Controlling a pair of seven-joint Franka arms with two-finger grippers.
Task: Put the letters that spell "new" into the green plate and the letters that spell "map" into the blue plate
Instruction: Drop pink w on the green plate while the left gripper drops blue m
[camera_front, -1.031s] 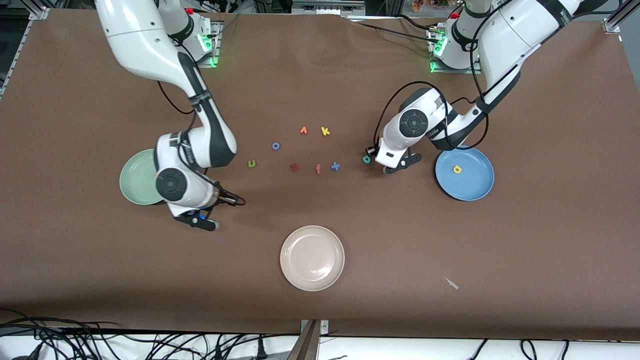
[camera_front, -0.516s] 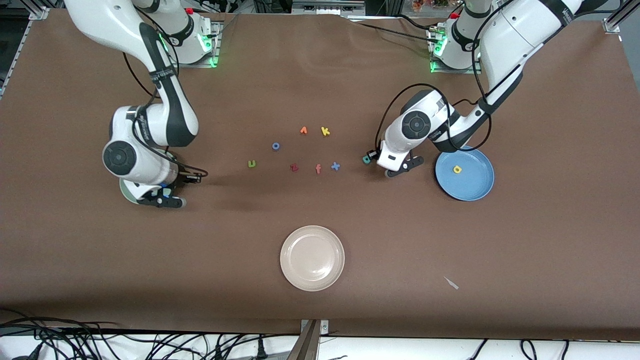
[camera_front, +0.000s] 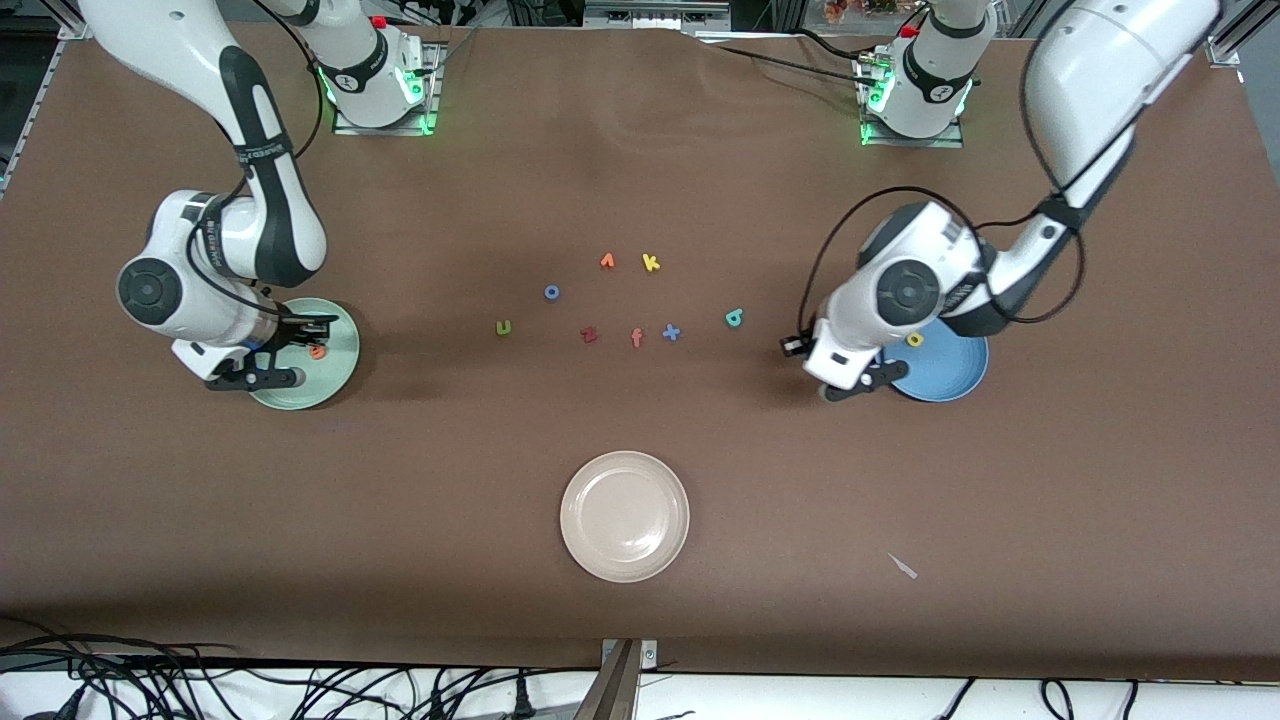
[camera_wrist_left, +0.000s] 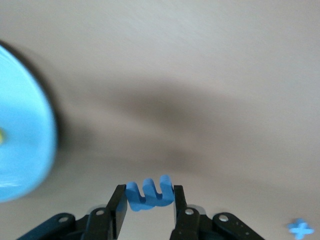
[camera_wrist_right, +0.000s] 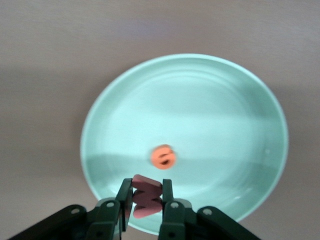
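Right end effector (camera_wrist_right: 146, 202) gripping red w (camera_wrist_right: 145, 196) over green plate (camera_front: 340, 365), frame's left; left end effector (camera_wrist_left: 148, 205) gripping blue m (camera_wrist_left: 149, 193). Best released low, centred.

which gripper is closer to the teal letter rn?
Left. The left gripper holds the blue m beside the blue plate, near the teal letter; the right gripper is over the green plate.

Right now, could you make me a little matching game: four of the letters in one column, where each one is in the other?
Things:
1. orange e
2. blue m
3. salmon-red w
4. teal letter

Places:
A. held in the left tool
B. lying on the table
C. lying in the green plate
D. held in the right tool

Pairs: 1-C, 2-A, 3-D, 4-B
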